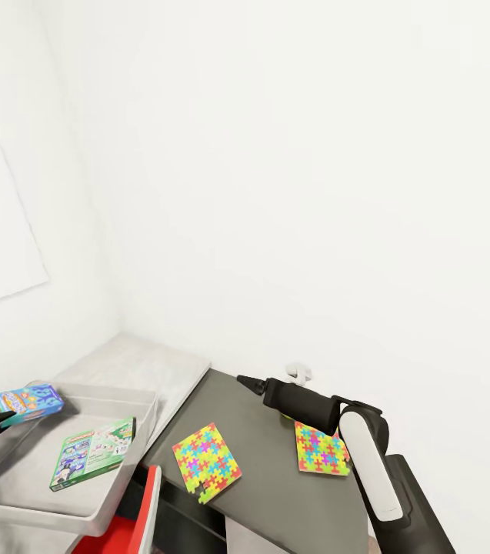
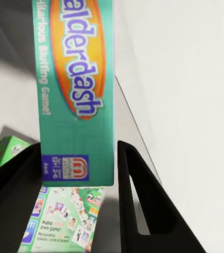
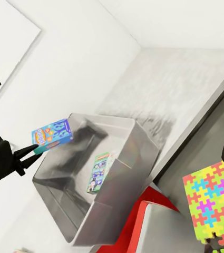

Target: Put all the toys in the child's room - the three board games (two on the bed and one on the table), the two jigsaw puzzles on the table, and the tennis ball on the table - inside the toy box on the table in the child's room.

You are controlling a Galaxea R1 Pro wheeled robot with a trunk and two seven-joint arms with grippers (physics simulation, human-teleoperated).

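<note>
The left claw point(image 1: 0, 419) grips a teal game point(image 1: 28, 403) by one end above the bin point(image 1: 110, 508), at its edge and off to the side of the green game point(image 1: 93, 453) already lying inside, so a careless release could tip it over the rim, while the puzzles point(image 1: 206, 460) and, partly hidden, the ball point(image 1: 285, 416) lie on the counter point(image 1: 275, 500) by the right claw point(image 1: 243, 380), whose opening I cannot tell.

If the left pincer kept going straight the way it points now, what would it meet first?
Probably the green board game lying flat in the toy box: the left wrist view looks along the left pincer, past the teal board game it grips, onto it. Depth is unclear.
</note>
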